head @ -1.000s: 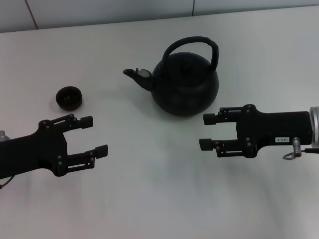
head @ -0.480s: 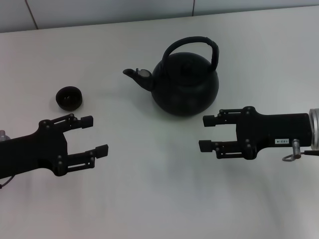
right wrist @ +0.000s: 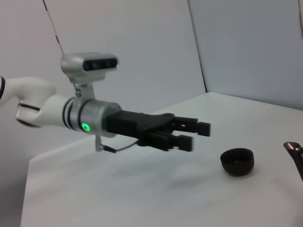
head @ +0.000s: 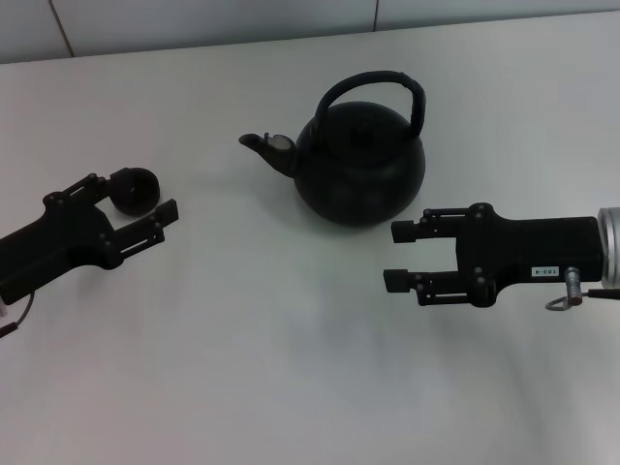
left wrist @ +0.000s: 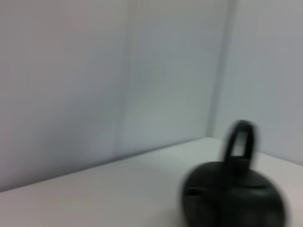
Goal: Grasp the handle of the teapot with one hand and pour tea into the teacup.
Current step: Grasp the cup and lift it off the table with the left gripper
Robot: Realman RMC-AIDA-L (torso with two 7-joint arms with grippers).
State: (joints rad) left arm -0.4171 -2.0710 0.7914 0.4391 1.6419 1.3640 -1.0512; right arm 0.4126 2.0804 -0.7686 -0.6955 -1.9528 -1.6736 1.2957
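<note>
The matte-black teapot stands at the table's middle back, spout pointing left, with its arched handle upright. It shows blurred in the left wrist view. The small black teacup sits far left of the pot; it also shows in the right wrist view. My left gripper is open, held well above the table, still short of the cup, one finger overlapping it in the head view. It also shows in the right wrist view. My right gripper is open and empty, just in front and right of the pot. No tea is visible.
The white table runs back to a pale wall. The pot's spout tip shows at the right wrist view's edge.
My left gripper has moved back and left, from the table's front toward the teacup. The right gripper has barely shifted. Teapot and cup have not moved.
</note>
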